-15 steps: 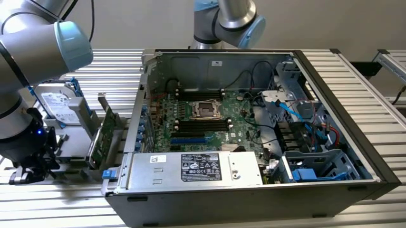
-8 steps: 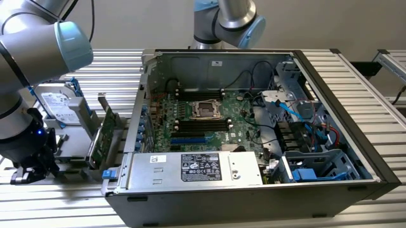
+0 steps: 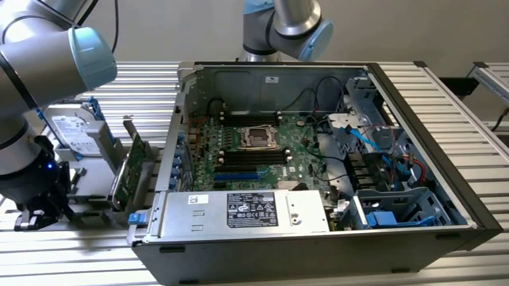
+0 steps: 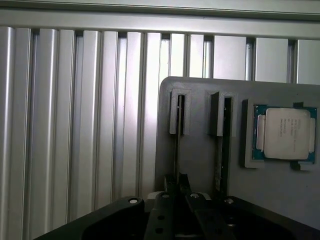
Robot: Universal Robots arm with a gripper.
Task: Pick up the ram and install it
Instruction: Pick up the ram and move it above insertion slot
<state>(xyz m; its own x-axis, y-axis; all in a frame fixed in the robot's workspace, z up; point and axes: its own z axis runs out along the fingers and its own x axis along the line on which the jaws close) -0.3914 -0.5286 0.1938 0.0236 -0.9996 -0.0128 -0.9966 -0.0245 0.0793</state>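
Note:
The ram [image 4: 177, 142] stands edge-on in a slot of the grey parts holder [image 4: 200, 95], showing as a thin dark strip. My gripper [image 4: 177, 186] sits right over it. Both dark fingers [image 4: 186, 187] press against the stick from either side, so the gripper is shut on the ram, which still sits in its slot. A second thin stick [image 4: 224, 150] stands in the neighbouring slot. In the exterior view my gripper [image 3: 36, 211] hangs low over the holder at the exterior view's left, beside the open computer case [image 3: 318, 149].
A processor chip [image 4: 285, 132] lies in a recess of the holder. A silver hard drive [image 3: 71, 128] and a green expansion card [image 3: 131, 173] stand upright between my gripper and the case. The motherboard's black memory slots [image 3: 253, 156] lie inside the case. Ribbed aluminium table [image 4: 75, 125] surrounds the holder.

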